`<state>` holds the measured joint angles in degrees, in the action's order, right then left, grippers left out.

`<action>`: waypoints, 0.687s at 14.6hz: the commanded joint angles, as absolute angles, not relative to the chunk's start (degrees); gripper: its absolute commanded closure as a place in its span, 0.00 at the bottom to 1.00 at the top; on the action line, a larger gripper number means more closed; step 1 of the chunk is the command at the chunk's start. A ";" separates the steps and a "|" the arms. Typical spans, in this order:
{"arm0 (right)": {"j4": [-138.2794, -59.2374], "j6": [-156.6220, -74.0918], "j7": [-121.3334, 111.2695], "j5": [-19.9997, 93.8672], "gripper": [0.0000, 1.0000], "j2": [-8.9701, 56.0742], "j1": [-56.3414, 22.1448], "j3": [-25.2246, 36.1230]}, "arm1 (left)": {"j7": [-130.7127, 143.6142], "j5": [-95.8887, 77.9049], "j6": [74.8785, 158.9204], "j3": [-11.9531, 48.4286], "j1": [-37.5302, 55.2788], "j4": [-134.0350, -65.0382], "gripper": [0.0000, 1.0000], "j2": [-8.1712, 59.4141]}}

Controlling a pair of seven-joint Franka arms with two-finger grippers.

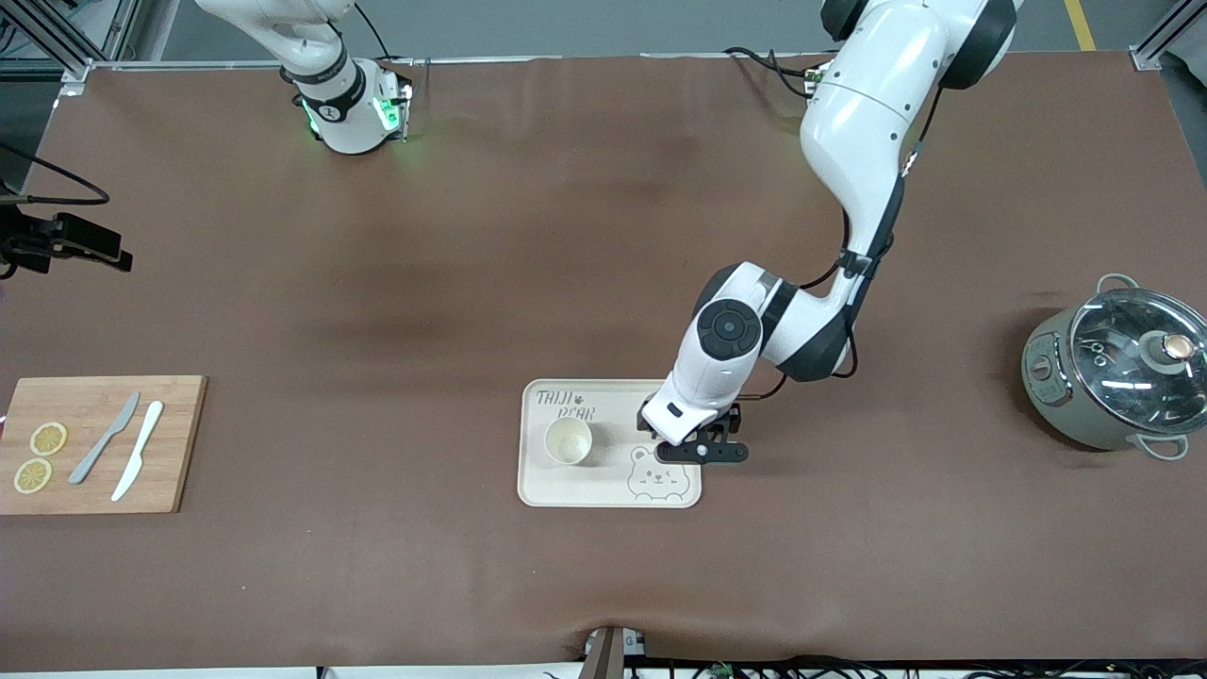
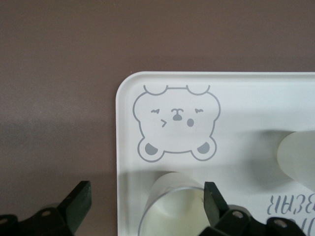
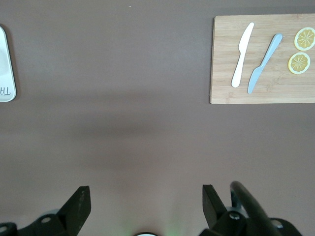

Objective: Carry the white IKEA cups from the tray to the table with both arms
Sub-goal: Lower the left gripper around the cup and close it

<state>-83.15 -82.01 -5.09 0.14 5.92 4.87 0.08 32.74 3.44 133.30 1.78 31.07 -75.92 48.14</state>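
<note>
Already the bear tray held two plain cream-white cups, both upright. Its second cup stood between the left gripper's spread fingers. Well above the bench, the right gripper waited, fingers apart.

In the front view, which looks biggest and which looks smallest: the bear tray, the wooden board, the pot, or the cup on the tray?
1. Board
2. Tray and pot: too close in look to rank. The tray is partly covered by the left arm.
3. Cup, clearly the smallest.
</note>
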 commanded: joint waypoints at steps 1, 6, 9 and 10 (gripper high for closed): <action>-83.41 -82.00 -5.54 1.05 0.00 5.71 5.27 0.09 | 34.10 5.27 134.12 1.14 31.38 -81.11 0.00 44.92; -83.50 -81.83 -5.54 1.05 0.00 5.71 5.27 0.09 | 34.10 5.27 134.12 1.49 31.11 -84.11 0.00 42.19; -83.50 -81.83 -5.54 1.05 0.00 5.71 5.27 0.09 | 34.10 5.27 133.59 2.37 30.76 -84.20 0.00 41.84; -83.50 -81.83 -5.54 0.97 0.00 5.71 5.27 0.09 | 34.19 5.27 133.59 2.46 30.76 -84.46 0.00 41.66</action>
